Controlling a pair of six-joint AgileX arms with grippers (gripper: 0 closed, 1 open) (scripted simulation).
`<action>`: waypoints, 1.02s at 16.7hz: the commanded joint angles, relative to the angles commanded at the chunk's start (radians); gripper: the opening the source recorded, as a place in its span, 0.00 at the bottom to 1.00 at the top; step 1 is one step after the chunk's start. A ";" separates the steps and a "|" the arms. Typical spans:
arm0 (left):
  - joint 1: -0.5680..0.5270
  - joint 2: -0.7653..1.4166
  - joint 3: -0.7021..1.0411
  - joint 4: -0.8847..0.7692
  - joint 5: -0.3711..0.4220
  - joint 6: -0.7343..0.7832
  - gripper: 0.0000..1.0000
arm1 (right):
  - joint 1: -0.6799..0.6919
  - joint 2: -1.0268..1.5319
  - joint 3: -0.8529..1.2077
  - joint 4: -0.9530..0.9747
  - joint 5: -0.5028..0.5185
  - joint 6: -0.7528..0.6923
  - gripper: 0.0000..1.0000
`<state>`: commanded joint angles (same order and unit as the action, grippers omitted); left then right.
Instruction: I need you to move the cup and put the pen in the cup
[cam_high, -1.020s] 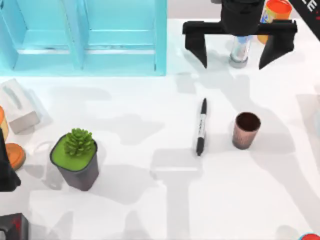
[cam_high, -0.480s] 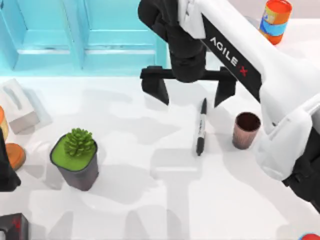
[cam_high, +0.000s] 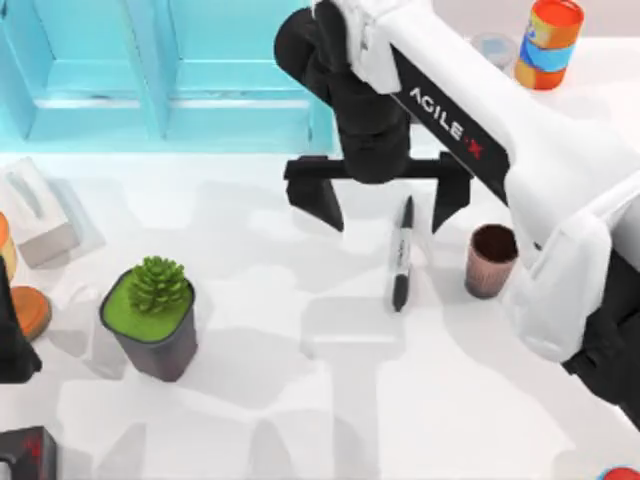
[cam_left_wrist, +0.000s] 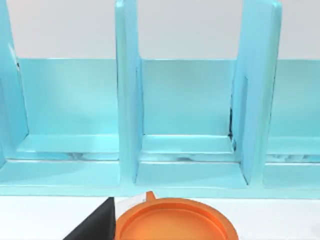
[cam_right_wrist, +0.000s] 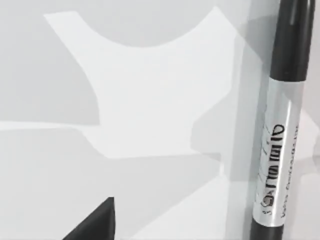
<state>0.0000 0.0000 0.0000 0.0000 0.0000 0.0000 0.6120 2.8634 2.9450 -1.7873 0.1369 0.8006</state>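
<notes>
The pen (cam_high: 401, 256), a slim black marker with a white-grey labelled band, lies flat on the white table, right of centre. The copper-brown cup (cam_high: 491, 260) stands upright just to its right, apart from it. My right gripper (cam_high: 387, 210) hangs open above the table, its two black fingers wide apart; the pen's far end lies under the gap, close to the right finger. The pen (cam_right_wrist: 277, 125) appears close up in the right wrist view. My left arm (cam_high: 14, 340) is parked at the table's left edge.
A light-blue shelf unit (cam_high: 170, 70) stands at the back left. A dark pot with a green plant (cam_high: 152, 315) is at front left, a white box (cam_high: 35, 212) at far left, an orange-and-blue can (cam_high: 548, 42) at back right. An orange disc (cam_left_wrist: 175, 222) lies before the shelf.
My right arm swung in from the back right to above the pen, then dropped slightly lower over it, fingers still wide apart. Pen and cup have not moved.
</notes>
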 joint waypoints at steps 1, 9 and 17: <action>0.000 0.000 0.000 0.000 0.000 0.000 1.00 | 0.001 -0.007 -0.028 0.014 0.001 0.001 1.00; 0.000 0.000 0.000 0.000 0.000 0.000 1.00 | 0.005 -0.104 -0.309 0.197 0.000 0.004 1.00; 0.000 0.000 0.000 0.000 0.000 0.000 1.00 | -0.009 -0.206 -0.613 0.401 0.001 -0.010 1.00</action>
<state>0.0000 0.0000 0.0000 0.0000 0.0000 0.0000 0.6025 2.6571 2.3320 -1.3862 0.1375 0.7902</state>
